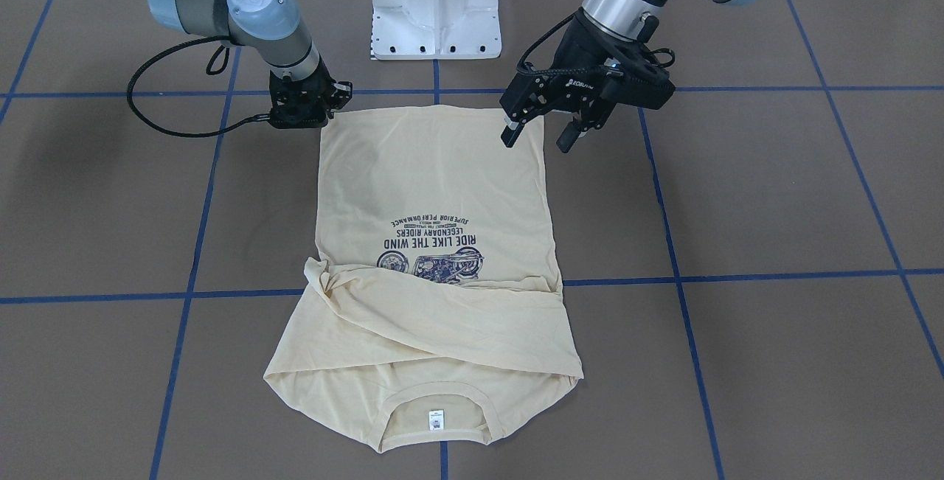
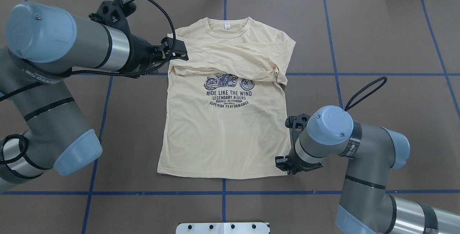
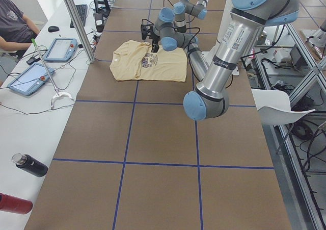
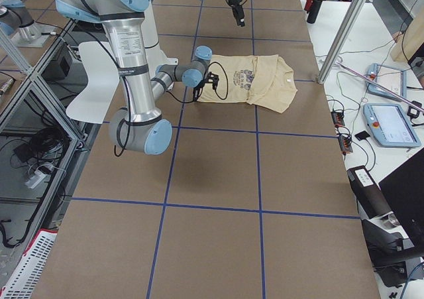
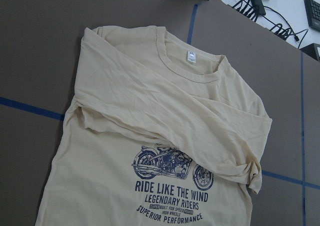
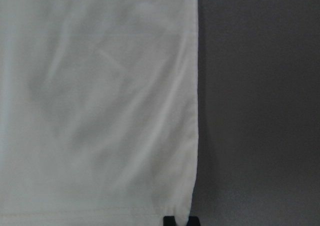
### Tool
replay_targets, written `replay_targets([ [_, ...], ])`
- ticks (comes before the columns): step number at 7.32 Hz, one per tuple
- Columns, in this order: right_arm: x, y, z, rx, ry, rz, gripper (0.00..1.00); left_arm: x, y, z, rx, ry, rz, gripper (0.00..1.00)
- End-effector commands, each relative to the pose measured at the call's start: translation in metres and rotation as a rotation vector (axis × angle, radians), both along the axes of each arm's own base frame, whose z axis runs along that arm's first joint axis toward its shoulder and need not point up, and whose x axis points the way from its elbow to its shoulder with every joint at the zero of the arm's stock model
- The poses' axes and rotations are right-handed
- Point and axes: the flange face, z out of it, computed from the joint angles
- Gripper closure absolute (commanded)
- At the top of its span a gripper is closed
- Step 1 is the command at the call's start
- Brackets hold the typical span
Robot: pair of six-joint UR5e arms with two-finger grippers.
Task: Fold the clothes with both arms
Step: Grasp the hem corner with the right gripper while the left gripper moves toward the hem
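Note:
The pale cream-yellow shirt (image 1: 435,185) lies flat, print side up, with both sleeves folded across the chest (image 2: 233,56). Its collar and white label point away from the robot. My right gripper (image 2: 287,167) is down at the hem's right corner. In the right wrist view its fingertips (image 6: 181,220) sit close together on the hem edge of the shirt (image 6: 100,110). My left gripper (image 1: 538,136) hangs high above the table, open and empty. Seen from overhead, the left gripper (image 2: 178,50) is over the shirt's left shoulder. The left wrist view shows the whole upper shirt (image 5: 150,121) from above.
The white pedestal base (image 1: 436,8) stands just behind the hem. Blue tape lines (image 2: 359,74) cross the brown table. A side bench holds tablets (image 3: 61,49) and bottles (image 3: 30,164), and a seated person (image 3: 12,21) is beside it.

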Motion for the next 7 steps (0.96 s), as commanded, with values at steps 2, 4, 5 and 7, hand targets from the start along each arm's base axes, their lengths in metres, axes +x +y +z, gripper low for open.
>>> replay_targets([
  [2,0.005,0.001,-0.008,-0.003,-0.007,0.0,1.0,0.001,0.0,0.0,0.0,0.0,0.0,0.01],
  [4,0.01,-0.001,-0.021,-0.051,-0.02,0.064,1.0,0.006,0.009,0.002,-0.008,0.002,0.018,0.01],
  [5,0.016,-0.001,-0.031,-0.046,-0.041,0.068,1.0,0.029,0.045,0.018,-0.048,-0.007,0.082,0.01],
  [7,0.024,-0.008,-0.037,-0.041,-0.053,0.085,1.0,0.085,0.121,0.075,-0.072,-0.11,0.139,0.01],
])
